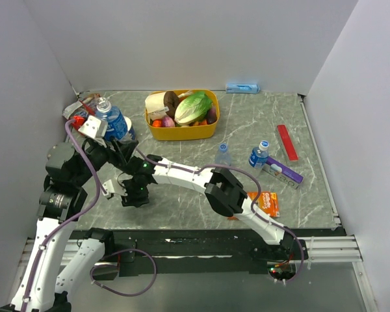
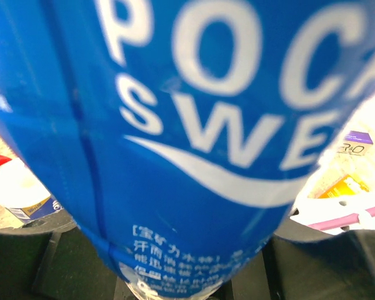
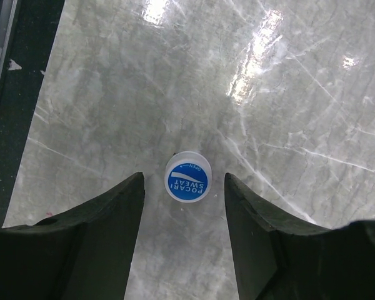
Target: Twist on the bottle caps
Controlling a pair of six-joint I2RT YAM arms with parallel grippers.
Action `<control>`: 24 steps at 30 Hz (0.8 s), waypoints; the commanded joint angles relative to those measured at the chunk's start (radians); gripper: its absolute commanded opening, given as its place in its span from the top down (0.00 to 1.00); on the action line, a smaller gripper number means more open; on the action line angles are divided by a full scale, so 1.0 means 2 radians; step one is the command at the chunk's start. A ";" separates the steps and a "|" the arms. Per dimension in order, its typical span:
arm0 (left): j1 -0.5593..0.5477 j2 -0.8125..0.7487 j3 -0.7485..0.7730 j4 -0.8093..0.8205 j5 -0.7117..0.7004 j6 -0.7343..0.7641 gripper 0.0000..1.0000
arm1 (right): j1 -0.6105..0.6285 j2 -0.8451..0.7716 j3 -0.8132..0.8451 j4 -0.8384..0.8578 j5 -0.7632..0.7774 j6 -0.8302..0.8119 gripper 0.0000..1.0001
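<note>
bottle cap (image 3: 187, 178): blue top, white lettering, white rim.
bottle (image 2: 194, 125): blue label, white letters, white wave.
table (image 3: 287, 94): grey marble, pale veins.
right gripper (image 3: 183, 181): black.
basket (image 1: 182, 133), 12 o'clock on the table: yellow.
cabbage (image 1: 193, 107): green, pale ribs.
bar (image 1: 286, 142), 3 o'clock: red.
box (image 1: 283, 172), 6 o'clock from the bar: purple and white.
packet (image 1: 268, 203), 4 o'clock: orange.
</note>
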 commanded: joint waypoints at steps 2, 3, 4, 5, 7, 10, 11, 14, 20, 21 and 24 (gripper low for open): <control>0.001 -0.002 -0.002 0.026 0.007 -0.012 0.99 | 0.003 0.017 0.022 0.002 -0.006 -0.007 0.40; 0.001 -0.003 -0.002 0.025 0.007 -0.012 0.99 | 0.003 0.018 0.023 0.000 -0.006 -0.008 0.42; 0.001 -0.003 -0.002 0.025 0.006 -0.013 0.99 | 0.003 0.021 0.027 0.000 -0.006 -0.009 0.43; 0.001 -0.002 -0.002 0.024 0.006 -0.012 0.99 | 0.003 0.024 0.028 -0.003 -0.008 -0.011 0.43; 0.001 -0.003 -0.002 0.024 0.005 -0.012 0.99 | 0.004 0.027 0.033 -0.004 -0.009 -0.013 0.46; 0.001 -0.002 -0.004 0.025 0.004 -0.011 0.99 | 0.003 0.029 0.034 -0.004 -0.008 -0.016 0.50; 0.001 0.000 -0.005 0.026 0.004 -0.010 0.99 | 0.003 0.029 0.034 -0.004 -0.009 -0.017 0.51; 0.001 0.001 -0.005 0.030 0.003 -0.009 0.99 | 0.003 0.028 0.031 -0.003 -0.006 -0.019 0.52; 0.001 0.007 -0.006 0.037 0.006 -0.012 0.99 | 0.003 0.012 0.007 0.013 0.011 -0.027 0.52; 0.001 0.008 -0.006 0.038 0.008 -0.013 0.99 | 0.003 0.008 0.001 0.019 0.013 -0.028 0.52; 0.001 0.012 -0.008 0.042 0.009 -0.014 0.99 | 0.003 -0.007 -0.029 0.038 0.018 -0.034 0.53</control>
